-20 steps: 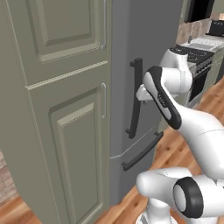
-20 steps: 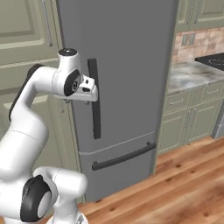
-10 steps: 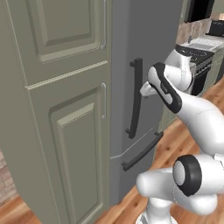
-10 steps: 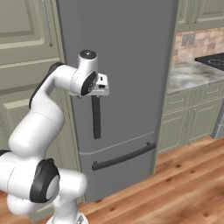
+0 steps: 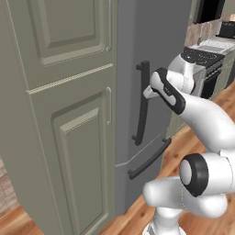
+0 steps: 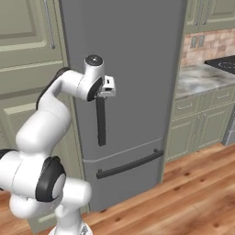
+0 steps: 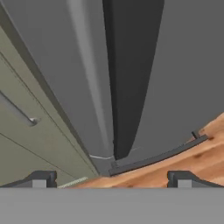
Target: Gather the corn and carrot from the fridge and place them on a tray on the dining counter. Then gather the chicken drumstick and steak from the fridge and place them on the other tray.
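Right at the fridge (image 6: 137, 69) door, the gripper (image 7: 111, 177) stands released, jaws wide, its fingers (image 7: 41, 179) still short of the vertical handle (image 6: 100, 121) near its top. Below it runs the drawer handle (image 6: 131, 164). Fridge shut, food hidden inside.

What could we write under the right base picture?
Robot's open gripper reaches for the closed fridge's tall dark handle.

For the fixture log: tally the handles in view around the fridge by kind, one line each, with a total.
Dark fridge handles: 2, the vertical door handle and the horizontal drawer handle.
Slim metal cabinet handles on the tall cabinet: 2, upper and lower.
Slim handles on the cabinets and drawers right of the fridge: 6
Total: 10
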